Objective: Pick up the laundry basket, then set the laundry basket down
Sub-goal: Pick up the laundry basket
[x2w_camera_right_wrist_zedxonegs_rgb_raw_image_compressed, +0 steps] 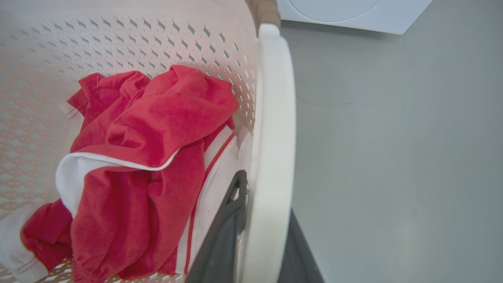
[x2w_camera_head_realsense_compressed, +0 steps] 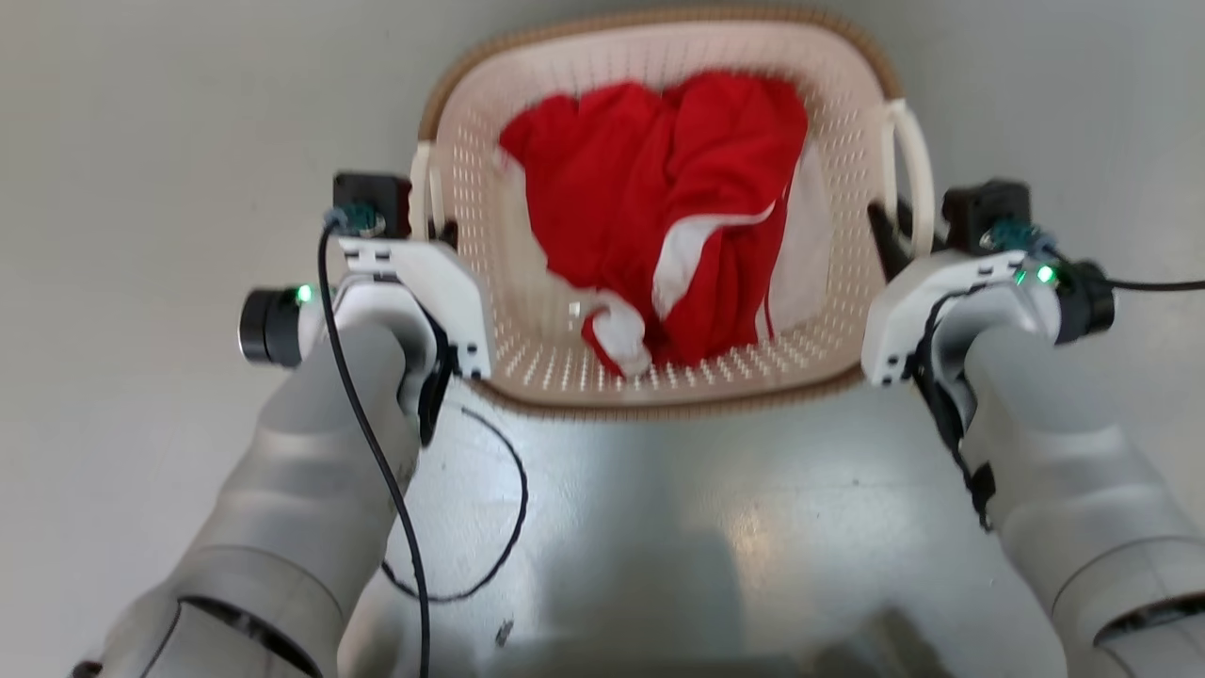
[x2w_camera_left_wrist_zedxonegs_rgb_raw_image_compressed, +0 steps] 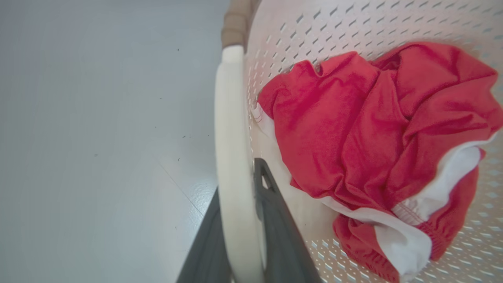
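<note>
The laundry basket (x2w_camera_head_realsense_compressed: 565,367), cream with perforated walls and a brown rim, sits straight ahead between my two arms. A crumpled red and white garment (x2w_camera_head_realsense_compressed: 659,207) lies inside it. My left gripper (x2w_camera_head_realsense_compressed: 435,226) is shut on the basket's white left loop handle (x2w_camera_left_wrist_zedxonegs_rgb_raw_image_compressed: 232,149), with one dark finger (x2w_camera_left_wrist_zedxonegs_rgb_raw_image_compressed: 275,220) inside the loop and the other outside. My right gripper (x2w_camera_head_realsense_compressed: 892,231) is likewise shut on the white right handle (x2w_camera_right_wrist_zedxonegs_rgb_raw_image_compressed: 273,129), which its fingers (x2w_camera_right_wrist_zedxonegs_rgb_raw_image_compressed: 230,220) flank. Whether the basket rests on the floor or hangs above it, I cannot tell.
Pale grey floor (x2w_camera_head_realsense_compressed: 141,141) surrounds the basket. A white washing machine (x2w_camera_right_wrist_zedxonegs_rgb_raw_image_compressed: 346,11) stands beyond the basket's right side. Shiny grey floor (x2w_camera_head_realsense_compressed: 706,527) lies right behind the basket, with a loose black cable (x2w_camera_head_realsense_compressed: 513,508) across it.
</note>
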Robot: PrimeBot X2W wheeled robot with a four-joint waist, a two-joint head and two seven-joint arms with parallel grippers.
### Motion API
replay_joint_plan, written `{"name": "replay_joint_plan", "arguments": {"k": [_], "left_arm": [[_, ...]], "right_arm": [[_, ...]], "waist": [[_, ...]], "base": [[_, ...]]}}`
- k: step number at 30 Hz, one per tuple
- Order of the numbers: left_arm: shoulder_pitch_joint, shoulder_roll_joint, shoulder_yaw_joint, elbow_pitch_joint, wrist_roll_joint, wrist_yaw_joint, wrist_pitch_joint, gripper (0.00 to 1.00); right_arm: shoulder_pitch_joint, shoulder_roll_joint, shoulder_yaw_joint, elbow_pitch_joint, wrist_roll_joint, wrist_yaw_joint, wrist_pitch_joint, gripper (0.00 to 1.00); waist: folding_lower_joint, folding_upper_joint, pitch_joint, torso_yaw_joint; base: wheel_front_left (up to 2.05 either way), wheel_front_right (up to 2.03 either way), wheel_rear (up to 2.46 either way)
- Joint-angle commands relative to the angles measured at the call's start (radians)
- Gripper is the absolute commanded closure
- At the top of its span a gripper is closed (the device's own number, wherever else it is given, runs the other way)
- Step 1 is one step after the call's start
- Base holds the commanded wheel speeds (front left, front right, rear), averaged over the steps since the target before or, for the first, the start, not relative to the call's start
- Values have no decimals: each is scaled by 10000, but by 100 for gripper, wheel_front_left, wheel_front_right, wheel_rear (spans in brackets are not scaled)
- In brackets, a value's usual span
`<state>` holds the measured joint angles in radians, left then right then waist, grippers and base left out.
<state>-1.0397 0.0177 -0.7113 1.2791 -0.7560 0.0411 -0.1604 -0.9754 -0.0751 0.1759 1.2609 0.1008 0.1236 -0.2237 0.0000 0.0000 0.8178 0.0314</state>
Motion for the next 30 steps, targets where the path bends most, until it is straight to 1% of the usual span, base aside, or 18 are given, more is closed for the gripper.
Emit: {"name": "replay_joint_plan", "arguments": {"k": [1,6,11,19,25,30], "left_arm": [[253,325,18,-55,-10,73,-5,100],[928,325,-182,14,-52,52,267,100],[1677,325,-281,58,-157,37,431,100],[2871,325,-455,87,-333,-102,630,100],[3667,325,-480,99,-525,-158,781,100],[4222,325,-614,105,-549,-248,948,100]], "right_arm": [[664,219,341,6,26,71,73,100],[1187,241,884,113,396,71,525,100],[1999,245,1974,-165,1363,71,1272,100],[3186,247,3550,-792,2761,71,2291,100],[3939,247,4573,-1133,3628,71,2891,100],[4405,248,5212,-1211,4203,71,3255,100]], "waist": [[0,0,-458,-83],[0,0,-1521,-235],[0,0,-2696,-428],[0,0,-4441,-910],[0,0,-5607,-1351],[0,0,-6472,-1565]], "base": [[0,0,0],[0,0,0],[0,0,0],[0,0,0],[0,0,0],[0,0,0]]}}
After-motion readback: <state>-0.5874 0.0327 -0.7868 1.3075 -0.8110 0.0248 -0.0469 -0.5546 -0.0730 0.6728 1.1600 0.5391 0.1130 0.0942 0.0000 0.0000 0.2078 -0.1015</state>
